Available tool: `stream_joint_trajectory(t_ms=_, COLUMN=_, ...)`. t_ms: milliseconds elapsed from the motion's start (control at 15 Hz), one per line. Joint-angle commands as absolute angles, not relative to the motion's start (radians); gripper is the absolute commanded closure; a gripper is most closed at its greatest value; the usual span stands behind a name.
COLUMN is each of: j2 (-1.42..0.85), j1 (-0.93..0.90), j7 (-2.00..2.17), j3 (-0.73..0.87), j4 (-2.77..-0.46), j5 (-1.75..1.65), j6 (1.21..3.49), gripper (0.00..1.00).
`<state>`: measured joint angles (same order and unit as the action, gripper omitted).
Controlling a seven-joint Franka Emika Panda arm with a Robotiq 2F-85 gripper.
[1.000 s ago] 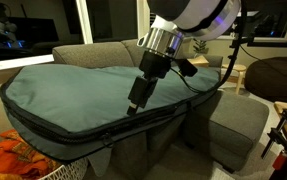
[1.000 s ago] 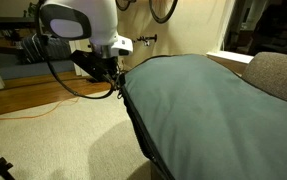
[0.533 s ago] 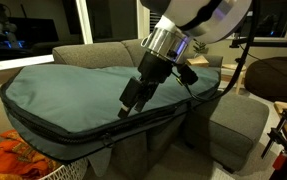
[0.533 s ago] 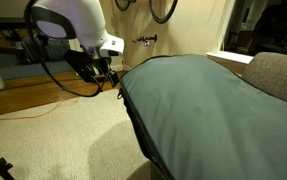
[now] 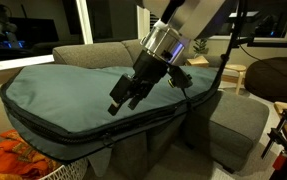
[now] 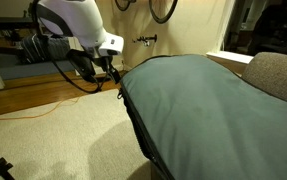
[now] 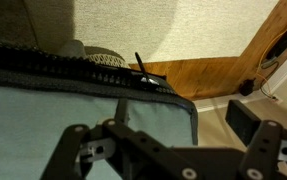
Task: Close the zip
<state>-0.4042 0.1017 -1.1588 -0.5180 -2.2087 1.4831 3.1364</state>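
Observation:
A big teal-grey padded bag point(image 5: 73, 90) lies across a grey sofa. Its black zip point(image 5: 93, 133) runs along the front edge in both exterior views, where it shows as a dark seam point(image 6: 133, 115). In the wrist view the zip track point(image 7: 53, 62) crosses the top, with a small dark pull point(image 7: 141, 70) sticking up near the bag's corner. My gripper point(image 5: 123, 97) hovers over the bag near that edge, tilted and open. Only bag fabric lies beneath the gripper point(image 7: 161, 130), whose right pad point(image 7: 245, 120) shows past the bag's corner against the wall in the wrist view.
The grey sofa point(image 5: 93, 52) has an ottoman point(image 5: 238, 120) beside it. Orange cloth point(image 5: 13, 158) lies low in front. Beyond the bag's end are beige carpet point(image 6: 63, 140), wooden floor point(image 6: 13, 100) and an orange cable point(image 6: 43, 112).
The gripper has swung along the bag's front edge toward its end and tilted more. Its jaws stayed open and the bag did not move.

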Motion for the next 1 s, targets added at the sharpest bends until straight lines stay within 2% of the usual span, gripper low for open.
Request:
stream_joint_trajectory(t_ms=0, j2=-0.464, j1=0.125, j7=-1.325, j3=-0.528, j4=-2.124, j5=1.638, j6=3.173, gripper=0.0)
stream_joint_trajectory(t_ms=733, j2=-0.514, j1=0.034, j7=-1.667, j3=-0.387, j4=-2.069, j5=2.022, j6=3.126, gripper=0.0)
stream_joint_trajectory(t_ms=933, j2=-0.525, j1=0.051, j7=-1.62, j3=-0.407, j4=-2.069, j5=1.98, j6=3.137, gripper=0.0)
